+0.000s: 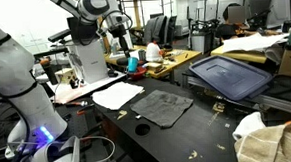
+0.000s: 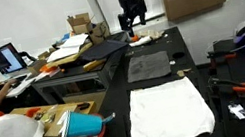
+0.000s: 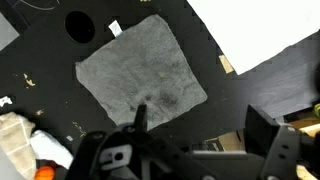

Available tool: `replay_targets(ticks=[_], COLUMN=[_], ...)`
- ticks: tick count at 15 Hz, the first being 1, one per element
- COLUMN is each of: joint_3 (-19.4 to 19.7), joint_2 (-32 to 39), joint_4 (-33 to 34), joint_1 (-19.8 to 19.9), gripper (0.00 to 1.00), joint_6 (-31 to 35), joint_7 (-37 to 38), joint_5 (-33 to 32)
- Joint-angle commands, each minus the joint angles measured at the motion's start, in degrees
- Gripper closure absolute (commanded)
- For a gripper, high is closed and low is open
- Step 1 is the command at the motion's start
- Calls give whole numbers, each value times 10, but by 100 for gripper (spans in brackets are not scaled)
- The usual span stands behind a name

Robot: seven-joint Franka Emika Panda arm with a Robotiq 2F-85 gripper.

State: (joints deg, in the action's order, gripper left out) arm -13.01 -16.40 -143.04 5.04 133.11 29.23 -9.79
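Observation:
A grey square cloth (image 3: 140, 72) lies flat on the black table (image 3: 215, 95), also visible in both exterior views (image 1: 162, 107) (image 2: 149, 67). Beside it lies a larger white cloth (image 3: 270, 35) (image 2: 170, 109) (image 1: 116, 96). My gripper (image 3: 200, 125) hangs well above the table with its jaws wide apart and nothing between them; in the exterior views it is high over the table's end (image 1: 118, 27) (image 2: 134, 16). The left fingertip (image 3: 138, 115) shows over the grey cloth's near edge, and the right one (image 3: 265, 130) over bare table.
A black round hole is in the table near the grey cloth. A dark bin lid (image 1: 230, 75) leans at one side. A teal cup (image 2: 84, 124), a laptop (image 2: 4, 61) and clutter fill the neighbouring desks. Small scraps dot the table.

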Motion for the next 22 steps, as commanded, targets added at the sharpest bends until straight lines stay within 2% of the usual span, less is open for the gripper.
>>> replay_targets(ticks=[1, 2, 6, 9, 11, 15, 22], joint_3=[14, 14, 8, 31, 59, 118, 202], joint_2=[1, 1, 34, 72, 102, 172, 343], joint_4=[1, 1, 1, 8, 16, 68, 270], joint_1=[-14, -14, 3, 11, 16, 19, 20], gripper=[0, 0, 0, 0, 0, 0, 0], joint_6=[-2, -2, 5, 9, 24, 43, 21], joint_7=[3, 3, 112, 187, 203, 165, 3], joint_5=[-5, -5, -34, -46, -52, -53, -41])
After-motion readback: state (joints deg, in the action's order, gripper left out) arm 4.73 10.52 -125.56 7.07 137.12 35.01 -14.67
